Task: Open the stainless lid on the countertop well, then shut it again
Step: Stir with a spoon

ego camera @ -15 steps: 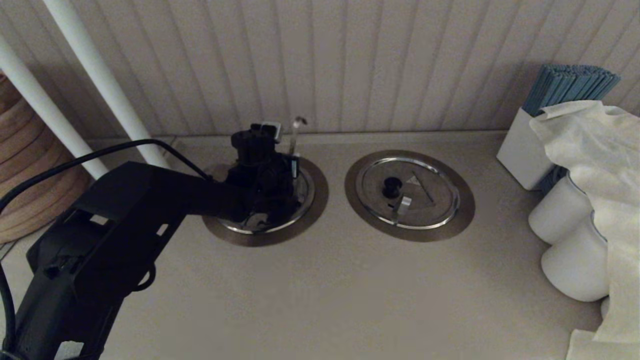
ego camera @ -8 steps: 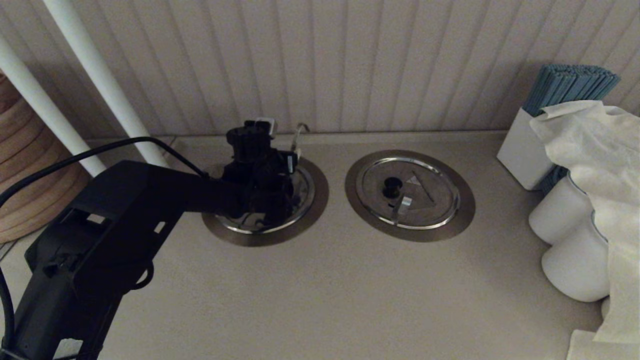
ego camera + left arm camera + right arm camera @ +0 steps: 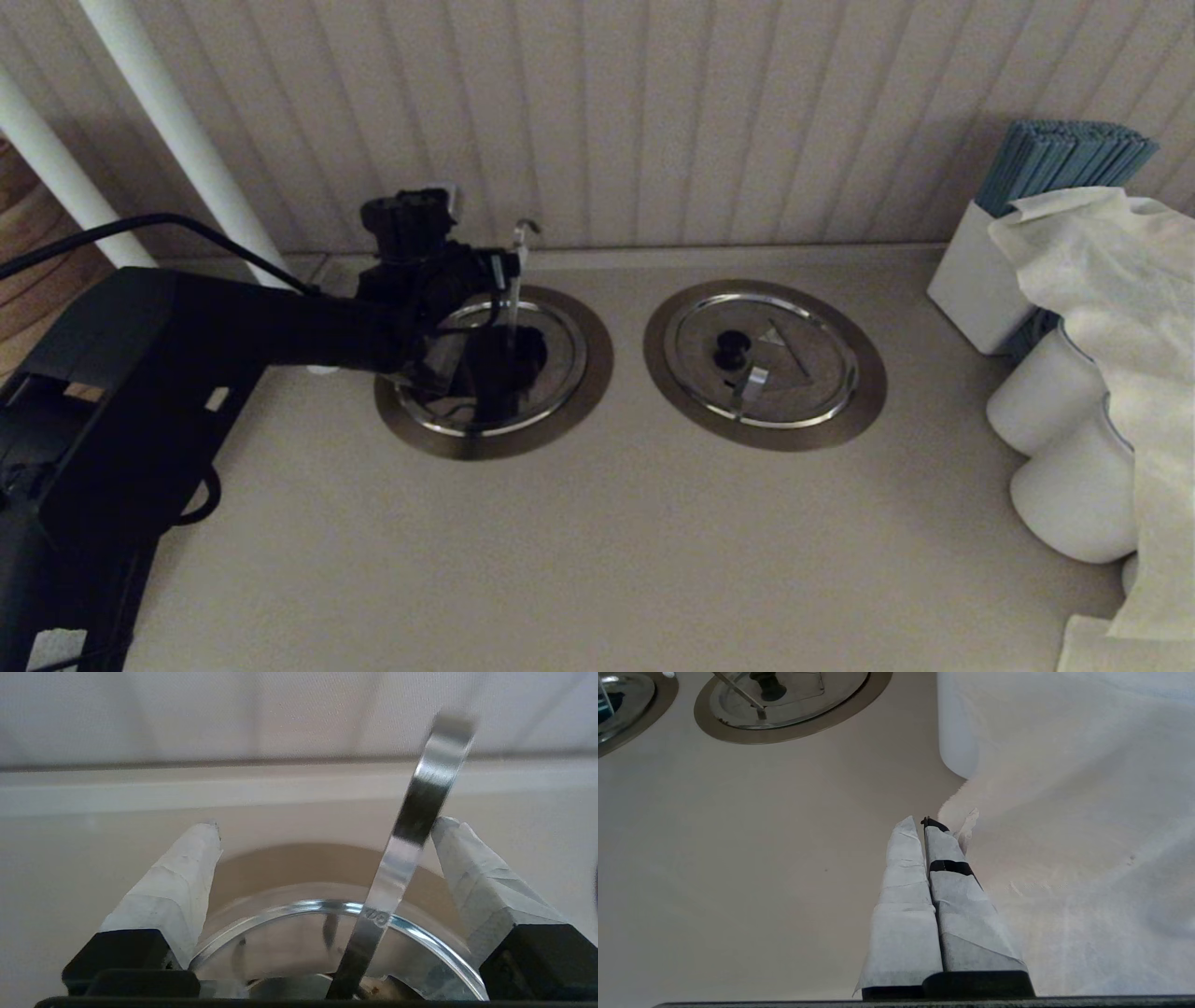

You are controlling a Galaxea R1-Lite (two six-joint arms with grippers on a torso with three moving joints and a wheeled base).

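The countertop well sits at the back left of the counter. Its stainless lid lies inside the ring. The thin hooked rod rises from it. A dark patch shows at the disc's middle; I cannot tell whether it is the knob or an opening. My left gripper hovers over the lid's left rear, open. In the left wrist view the rod stands between the fingers of the left gripper, close against one fingertip, above the lid's rim. My right gripper is shut and empty, parked over the counter beside a white cloth.
A twin lidded well with a short flat tab lies to the right. At the far right stand a white box of blue sticks, white cylinders and a draped white cloth. White pipes and the panelled wall stand behind.
My left arm has drawn back to the left and risen off the lid, uncovering most of the disc. The hooked rod's top has shifted left with the gripper.
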